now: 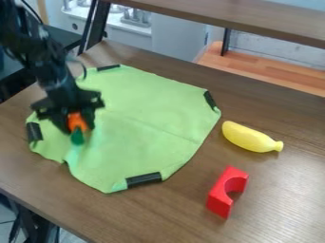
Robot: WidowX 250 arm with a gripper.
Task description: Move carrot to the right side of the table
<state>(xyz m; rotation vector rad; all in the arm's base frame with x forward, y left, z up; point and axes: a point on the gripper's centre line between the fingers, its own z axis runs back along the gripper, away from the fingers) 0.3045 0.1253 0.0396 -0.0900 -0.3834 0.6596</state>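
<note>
The black gripper (pixel 77 127) hangs over the left part of the green cloth, shut on the carrot. Between its two fingers shows the orange body of the carrot (pixel 77 120), with the green top (pixel 77 137) pointing down toward the near side. The upper end of the carrot is hidden by the gripper. Whether the carrot touches the cloth, I cannot tell. The brown table (pixel 289 187) extends to the right of the cloth.
The green cloth (pixel 146 128) lies on the table with black tape strips at its edges. On the right are a yellow banana (pixel 249 137) and, nearer the front, a red block (pixel 222 192) with a curved cutout. A raised wooden shelf (pixel 234 16) crosses behind the table.
</note>
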